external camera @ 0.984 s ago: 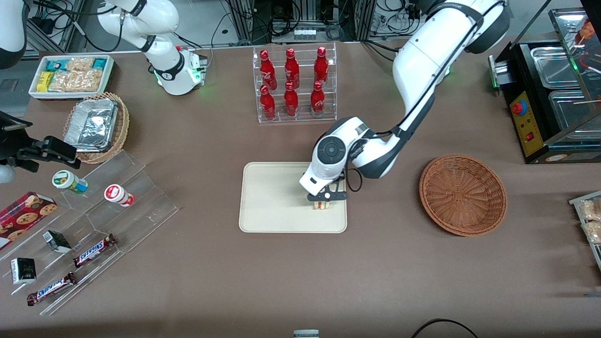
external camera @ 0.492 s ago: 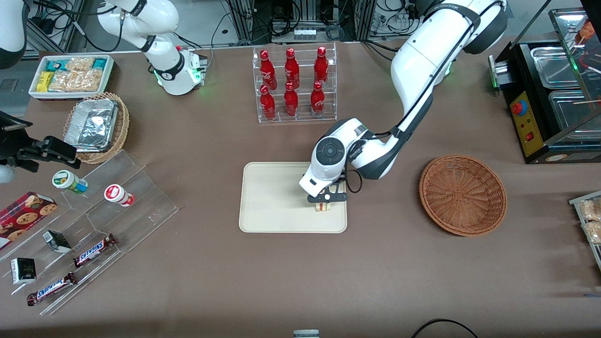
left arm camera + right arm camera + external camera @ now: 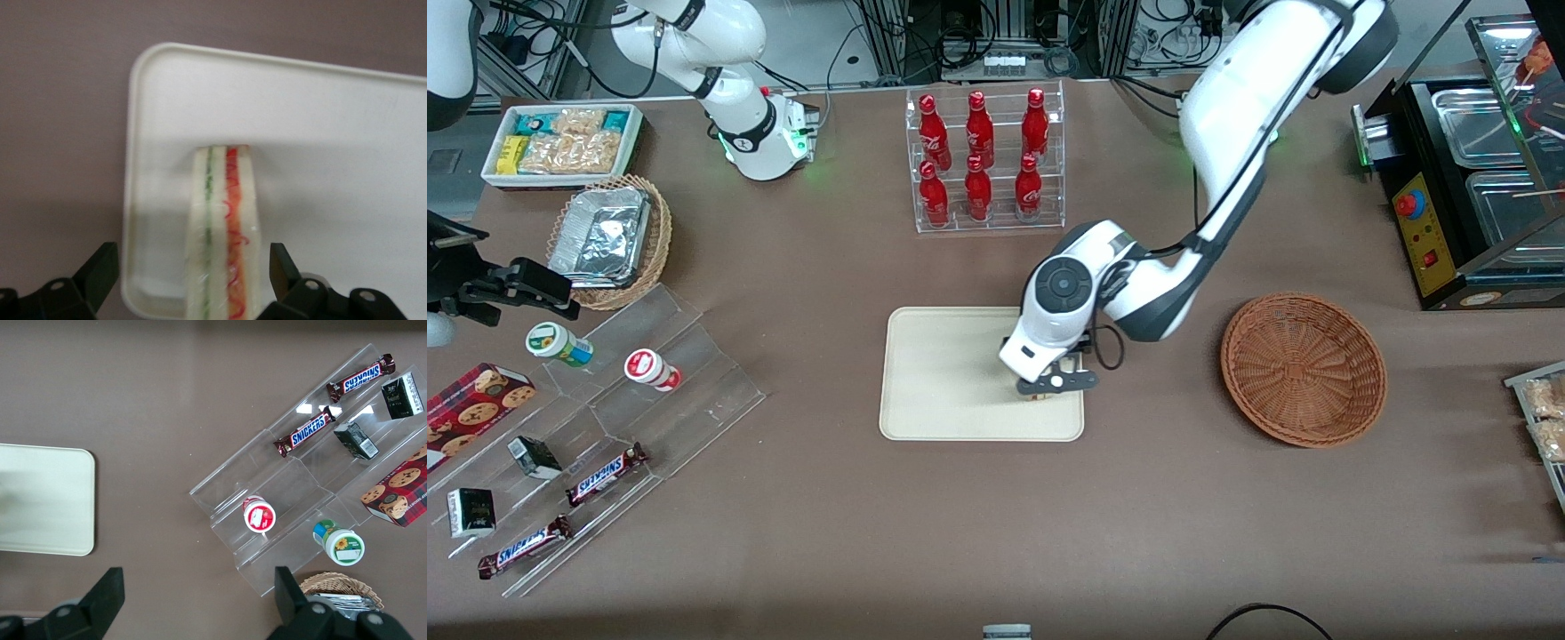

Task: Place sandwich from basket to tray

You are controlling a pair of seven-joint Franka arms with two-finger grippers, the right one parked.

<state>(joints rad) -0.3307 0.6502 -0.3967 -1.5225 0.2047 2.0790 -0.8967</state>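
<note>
The sandwich [image 3: 222, 230], a pale wedge with green, orange and red filling lines, lies on the cream-white tray [image 3: 320, 113] near the tray's corner toward the working arm's end. My gripper [image 3: 195, 267] is open, its black fingers standing clear on either side of the sandwich without touching it. In the front view my gripper [image 3: 1054, 382] hovers over the tray [image 3: 943, 373] and hides nearly all of the sandwich. The reddish-brown wicker basket [image 3: 1303, 369] stands empty toward the working arm's end of the table.
A clear rack of red bottles [image 3: 983, 160] stands farther from the front camera than the tray. A tan basket with a foil container [image 3: 609, 236], a white snack box [image 3: 560, 142] and an acrylic stand with snacks [image 3: 596, 444] lie toward the parked arm's end.
My gripper has let go of the sandwich and risen a little above it, shifting slightly toward the working arm's end. The sandwich stays on the tray.
</note>
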